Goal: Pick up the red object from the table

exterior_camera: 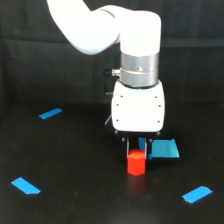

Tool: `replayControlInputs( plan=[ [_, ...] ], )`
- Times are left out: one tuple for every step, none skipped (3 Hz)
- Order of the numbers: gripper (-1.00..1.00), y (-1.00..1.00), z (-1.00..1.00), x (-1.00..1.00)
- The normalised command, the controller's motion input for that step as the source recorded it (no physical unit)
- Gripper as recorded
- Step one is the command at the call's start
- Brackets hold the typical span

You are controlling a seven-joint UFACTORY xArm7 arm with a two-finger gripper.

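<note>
**Grasp on the red block is looking marginal**

The white gripper point(136, 148) is hanging directly over the red object point(136, 163), a small faceted block that is sitting on the black table point(90, 190), just beside a blue tape piece point(164, 149) on the exterior view's right. Dark fingers point(128, 145) are reaching down to the block's top edge, but whether they are apart or already pressing on it I cannot tell; the head is hiding most of them.

The risks I am weighing:

- The fingers seem to be meeting only the block's upper rim. If they are closing that high, the block may be slipping out or tipping as the arm rises.
- If the fingers are descending off-centre, one may be landing on the block's top and pushing it over.
- Other blue tape pieces point(50, 113) are lying well apart and are posing no obstacle.
</note>
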Motion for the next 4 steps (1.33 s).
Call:
replayControlInputs(
  plan=[
    [-0.99, -0.24, 0.25, -0.01],
    [-0.97, -0.48, 1.00, -0.24],
    [-0.89, -0.37, 0.97, -0.25],
    [-0.97, -0.41, 1.00, -0.15]
  ],
)
